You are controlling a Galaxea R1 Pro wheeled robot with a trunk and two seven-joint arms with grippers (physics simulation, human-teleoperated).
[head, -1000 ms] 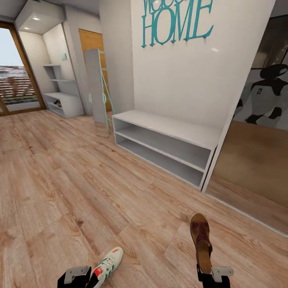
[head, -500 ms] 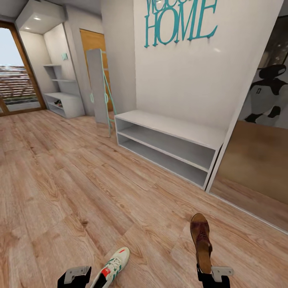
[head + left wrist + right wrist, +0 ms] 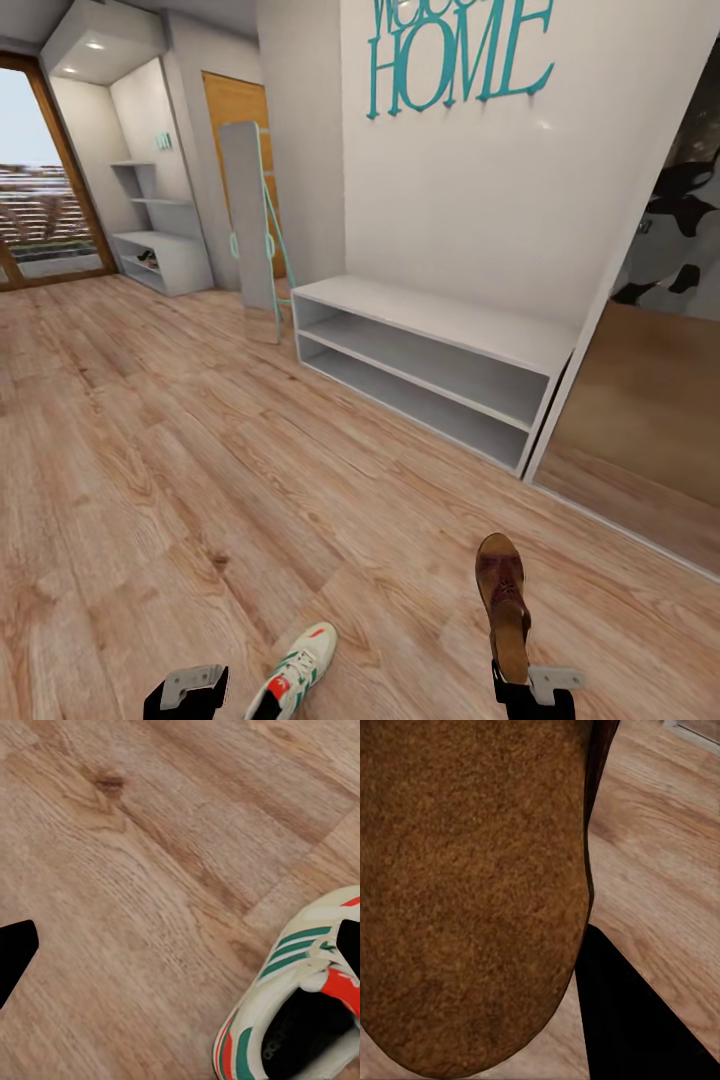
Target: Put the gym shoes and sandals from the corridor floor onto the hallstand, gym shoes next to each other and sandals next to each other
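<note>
One white gym shoe (image 3: 302,664) with green stripes lies on the corridor floor (image 3: 200,450) just right of my left gripper (image 3: 186,693). In the left wrist view the gym shoe (image 3: 300,1012) sits beside one dark fingertip (image 3: 349,945); the other fingertip (image 3: 15,954) is far off, so this gripper (image 3: 184,949) is open. My right gripper (image 3: 532,690) is shut on a brown sandal (image 3: 501,600), held above the floor and pointing forward. Its sole (image 3: 472,892) is close up in the right wrist view, beside a finger (image 3: 645,1020). The hallstand (image 3: 160,255) stands far back left.
A low grey two-tier bench (image 3: 440,365) without upper shelves stands against the wall with the teal HOME lettering (image 3: 460,50). A leaning mirror (image 3: 250,215) is left of it. A mirrored panel (image 3: 650,400) is at right, a glass door (image 3: 40,200) far left.
The whole head view has shifted, so the camera has moved; bench and gym shoe sit further right in the picture. The sandal stays fixed in the right gripper.
</note>
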